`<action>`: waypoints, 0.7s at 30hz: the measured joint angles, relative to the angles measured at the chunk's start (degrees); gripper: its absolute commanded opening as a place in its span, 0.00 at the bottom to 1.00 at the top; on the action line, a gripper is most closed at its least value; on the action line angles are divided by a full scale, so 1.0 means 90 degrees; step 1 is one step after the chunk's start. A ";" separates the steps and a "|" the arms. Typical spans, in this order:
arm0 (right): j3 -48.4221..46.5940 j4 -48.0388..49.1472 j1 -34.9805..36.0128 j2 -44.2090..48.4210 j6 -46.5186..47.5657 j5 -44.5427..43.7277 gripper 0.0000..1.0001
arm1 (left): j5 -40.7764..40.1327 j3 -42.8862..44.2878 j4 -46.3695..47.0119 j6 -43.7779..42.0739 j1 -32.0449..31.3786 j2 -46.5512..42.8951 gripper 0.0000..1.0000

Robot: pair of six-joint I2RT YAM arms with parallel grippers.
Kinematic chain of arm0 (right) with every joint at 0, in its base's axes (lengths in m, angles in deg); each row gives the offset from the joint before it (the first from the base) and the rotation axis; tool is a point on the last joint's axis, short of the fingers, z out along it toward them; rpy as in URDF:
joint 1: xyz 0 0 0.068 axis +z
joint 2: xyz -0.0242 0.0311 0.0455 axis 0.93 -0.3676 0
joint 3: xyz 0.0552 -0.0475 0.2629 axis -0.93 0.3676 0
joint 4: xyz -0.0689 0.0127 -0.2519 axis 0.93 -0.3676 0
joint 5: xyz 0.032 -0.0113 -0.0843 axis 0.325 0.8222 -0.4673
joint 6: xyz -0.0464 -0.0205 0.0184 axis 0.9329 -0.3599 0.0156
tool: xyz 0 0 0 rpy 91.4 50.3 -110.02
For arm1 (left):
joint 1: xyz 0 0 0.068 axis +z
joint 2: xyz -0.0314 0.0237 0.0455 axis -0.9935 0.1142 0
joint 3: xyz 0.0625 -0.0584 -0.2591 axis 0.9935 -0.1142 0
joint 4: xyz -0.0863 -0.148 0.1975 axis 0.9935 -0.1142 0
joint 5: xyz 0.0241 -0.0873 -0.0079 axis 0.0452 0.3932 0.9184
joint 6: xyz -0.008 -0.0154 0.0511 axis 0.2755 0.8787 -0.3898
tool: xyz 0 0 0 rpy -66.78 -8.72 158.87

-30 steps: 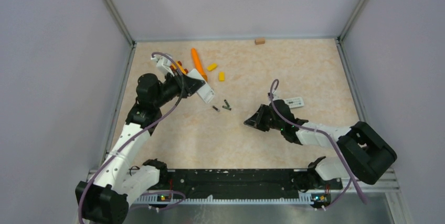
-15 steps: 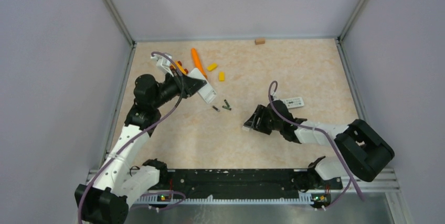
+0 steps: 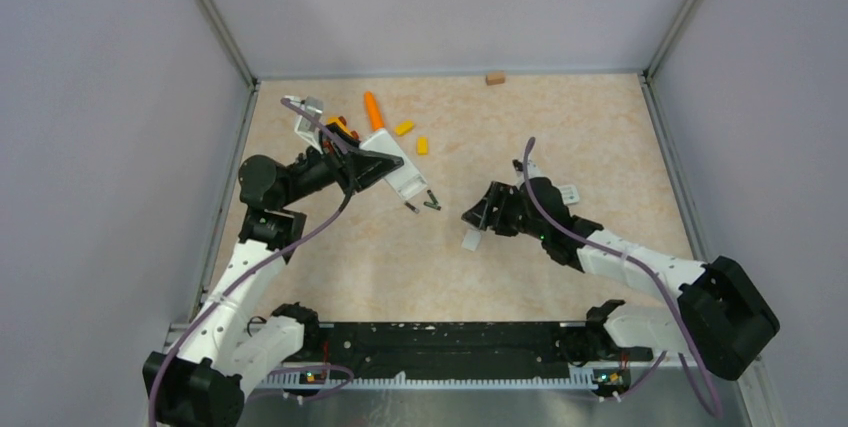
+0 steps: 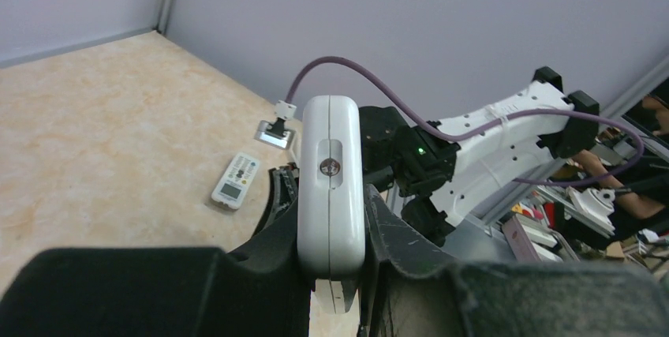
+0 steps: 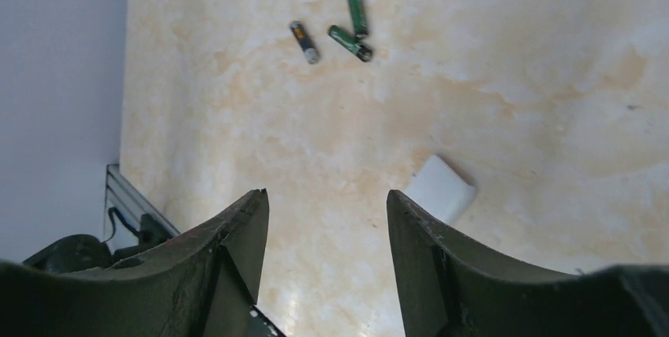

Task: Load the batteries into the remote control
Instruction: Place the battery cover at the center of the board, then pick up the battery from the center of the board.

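Three batteries [image 5: 350, 43] are lying loose on the tabletop [image 3: 560, 127], and you're seeing them best from the right wrist: two green ones are sitting just beside each other at an angle, and a third with an orange band [image 5: 304, 42] is lying just beside them. From above, that little cluster [image 3: 431, 205] is resting near the middle of the table, between the two arms. Just beside it, the white remote [image 3: 400, 179] is hanging tilted in your left gripper [image 3: 385, 159], its lower end pointing toward the batteries; whether that end is touching the table is hard to tell. Your left wrist camera is showing the claw [image 4: 331, 211] clenched on the remote's [image 4: 331, 187] two long sides. Your right gripper [image 3: 478, 215] is hovering near the batteries on the other side, released, its jaws standing apart [image 5: 327, 226] with nothing between them. A small white flat piece [image 5: 440, 188] is lying on the table just below that claw, apart from the batteries. A second small remote [image 4: 235, 180] with a screen is lying flat beyond the right arm. Farther back, an orange stick [image 3: 373, 109] and two yellow blocks [image 3: 404, 128] are sitting near the left gripper, and a brown block [image 3: 494, 78] is resting at the far edge.
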 measured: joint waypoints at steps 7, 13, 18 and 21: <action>-0.0901 0.0226 0.0136 -0.0831 0.0498 0.0454 0.54 | 0.0255 0.0000 0.0245 0.0146 -0.0002 -0.0041 0.00; -0.2642 -0.0675 0.0512 -0.2361 0.1360 -0.0219 0.35 | -0.0714 0.0002 -0.0712 -0.0265 -0.0005 -0.0345 0.00; -0.3699 -0.1302 0.0697 -0.3687 0.2166 -0.0906 0.34 | -0.1545 0.0002 -0.1370 -0.0437 -0.0005 -0.0437 0.00; -0.3973 -0.1549 0.0758 -0.4216 0.2477 -0.1166 0.37 | -0.1817 0.0002 -0.1613 -0.0474 -0.0005 -0.0437 0.00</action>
